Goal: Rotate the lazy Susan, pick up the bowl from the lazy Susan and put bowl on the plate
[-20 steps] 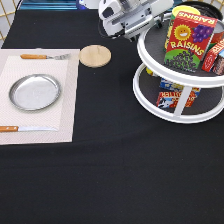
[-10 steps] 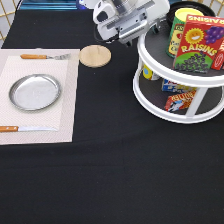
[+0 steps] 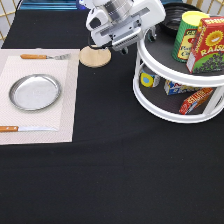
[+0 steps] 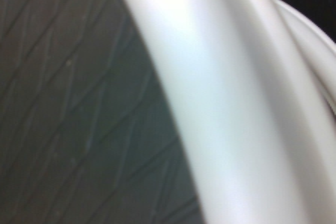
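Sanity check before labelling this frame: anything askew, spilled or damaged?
Nothing spilled or broken. One oddity: a red packet lies tilted on the lazy Susan lower shelf. The plate sits empty on its placemat; the hand is at the turntable's upper rim.

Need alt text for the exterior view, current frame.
The robot's hand sits at the top-tier rim of the white lazy Susan, whose shelves carry boxes and a can; the black bowl is at its far side. At the view's left, an empty silver plate lies on a placemat.
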